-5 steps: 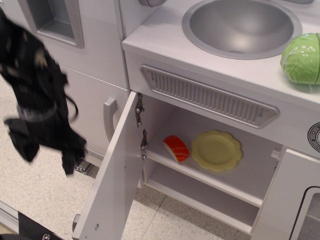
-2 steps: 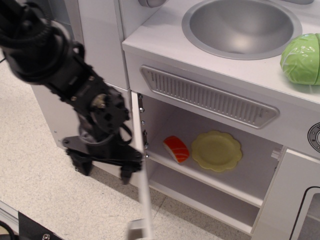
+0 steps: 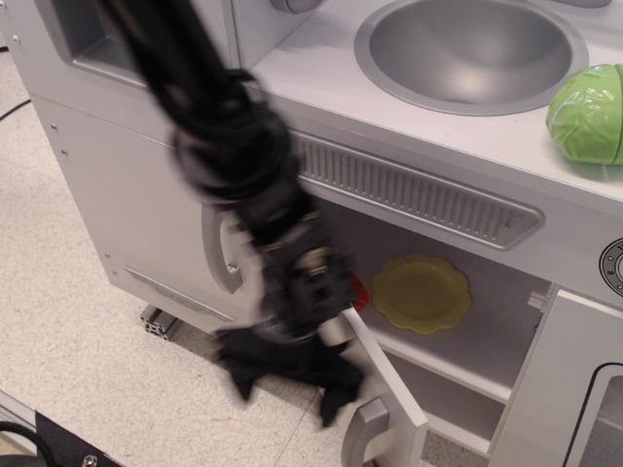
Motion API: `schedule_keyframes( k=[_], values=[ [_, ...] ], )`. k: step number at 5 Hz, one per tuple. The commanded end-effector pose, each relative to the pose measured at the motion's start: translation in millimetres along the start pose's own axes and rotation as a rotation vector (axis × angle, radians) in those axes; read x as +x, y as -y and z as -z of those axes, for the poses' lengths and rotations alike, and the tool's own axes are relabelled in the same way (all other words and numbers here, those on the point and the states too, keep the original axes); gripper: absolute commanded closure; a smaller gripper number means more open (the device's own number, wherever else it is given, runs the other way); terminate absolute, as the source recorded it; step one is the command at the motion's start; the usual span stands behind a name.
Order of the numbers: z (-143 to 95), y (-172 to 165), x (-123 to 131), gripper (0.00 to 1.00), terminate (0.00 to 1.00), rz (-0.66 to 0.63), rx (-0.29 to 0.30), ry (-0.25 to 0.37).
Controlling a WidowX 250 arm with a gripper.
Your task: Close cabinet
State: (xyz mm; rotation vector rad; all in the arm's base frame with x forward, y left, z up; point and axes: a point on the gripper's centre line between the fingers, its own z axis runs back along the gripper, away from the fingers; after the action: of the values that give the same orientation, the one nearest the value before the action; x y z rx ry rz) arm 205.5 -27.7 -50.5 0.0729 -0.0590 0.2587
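A grey metal sink bowl [image 3: 471, 51] is sunk into the white countertop [image 3: 321, 68] near its far edge. A green cabbage toy [image 3: 587, 112] sits on the counter at the right edge, just beside the sink. A yellow scalloped plate [image 3: 422, 292] lies on a white shelf, with a sliver of something orange-red [image 3: 357, 292] near it.

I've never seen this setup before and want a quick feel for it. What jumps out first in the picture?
A blurred black robot arm cuts across the middle, its gripper low against the half-open white cabinet door. Behind the door, a yellow plate sits on the shelf. Top right, a green cabbage lies beside the grey sink.
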Motion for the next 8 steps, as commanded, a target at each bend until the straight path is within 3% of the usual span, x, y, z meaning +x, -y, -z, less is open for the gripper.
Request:
schedule_keyframes(
  k=[1, 4, 5, 8],
  values=[
    [10, 34, 26, 0.00, 0.00, -0.036, -0.019, 0.055],
    [4, 50, 67, 0.00, 0.00, -0.148, -0.088, 0.189],
    [2, 51, 82, 0.00, 0.00, -0.189, -0.101, 0.192],
    [1, 41, 92, 0.00, 0.00, -0.251, -0.097, 0.298]
  ],
)
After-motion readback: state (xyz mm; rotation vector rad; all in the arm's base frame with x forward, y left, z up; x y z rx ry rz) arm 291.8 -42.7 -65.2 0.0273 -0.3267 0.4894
